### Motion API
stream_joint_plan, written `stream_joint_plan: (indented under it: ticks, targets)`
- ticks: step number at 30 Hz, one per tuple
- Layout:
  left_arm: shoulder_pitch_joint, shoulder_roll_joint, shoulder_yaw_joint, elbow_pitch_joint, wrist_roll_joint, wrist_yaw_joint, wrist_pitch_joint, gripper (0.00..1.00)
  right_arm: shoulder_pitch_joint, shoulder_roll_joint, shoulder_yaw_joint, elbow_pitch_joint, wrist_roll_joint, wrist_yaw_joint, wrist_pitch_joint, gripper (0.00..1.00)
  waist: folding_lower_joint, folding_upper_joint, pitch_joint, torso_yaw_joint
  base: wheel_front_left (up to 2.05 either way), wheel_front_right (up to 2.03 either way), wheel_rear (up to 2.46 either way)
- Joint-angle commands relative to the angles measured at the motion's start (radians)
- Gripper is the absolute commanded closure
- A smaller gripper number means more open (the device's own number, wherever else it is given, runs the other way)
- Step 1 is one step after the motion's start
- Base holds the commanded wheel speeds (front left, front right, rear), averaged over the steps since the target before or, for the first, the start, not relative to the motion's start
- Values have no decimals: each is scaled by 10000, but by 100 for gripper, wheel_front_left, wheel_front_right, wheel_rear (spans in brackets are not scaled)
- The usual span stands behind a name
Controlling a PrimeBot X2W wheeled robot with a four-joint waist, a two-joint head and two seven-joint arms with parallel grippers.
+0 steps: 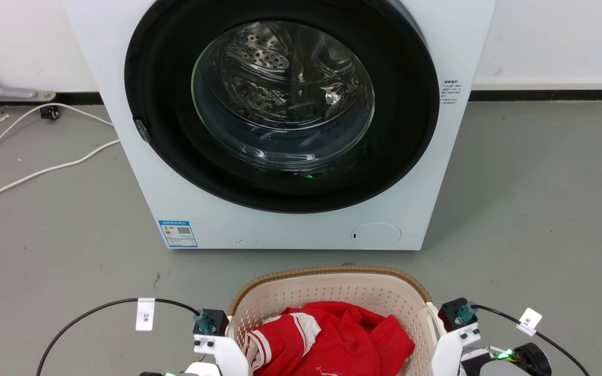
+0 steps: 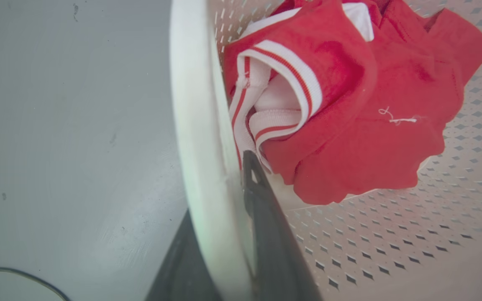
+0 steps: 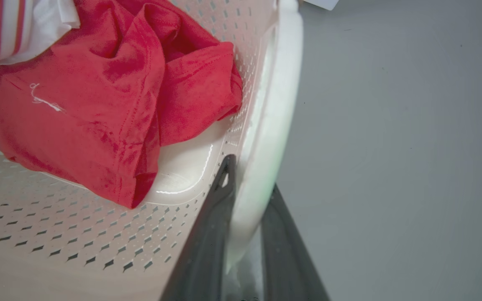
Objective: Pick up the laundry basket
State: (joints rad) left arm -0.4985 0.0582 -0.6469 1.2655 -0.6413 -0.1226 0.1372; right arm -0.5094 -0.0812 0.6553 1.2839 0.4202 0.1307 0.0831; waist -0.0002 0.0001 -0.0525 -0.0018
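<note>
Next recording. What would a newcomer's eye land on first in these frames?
The washer, with its big dark round door, stands at the middle of the head view. In front of it a basket holds a bright red garment. The left hand clamps the left handle and the right hand the right handle, one finger inside the basket and one outside.

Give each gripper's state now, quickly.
Left gripper: shut on left handle of the laundry basket.
Right gripper: shut on its right handle.
</note>
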Motion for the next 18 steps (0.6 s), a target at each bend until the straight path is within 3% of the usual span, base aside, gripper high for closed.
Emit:
stream_joint_plan:
  ticks: [1, 18]
  targets:
    - [26, -80, -100, -80, -57, -127, -27, 100, 130, -15, 138, -87, 55, 0, 10, 100, 2, -1, -32, -12, 0, 0, 0]
    - [78, -17, -517, 21, -576, -128, -37, 100, 158, -158, 975, -120, 949, 0, 176, 100, 2, -1, -154, -49, 0, 0, 0]
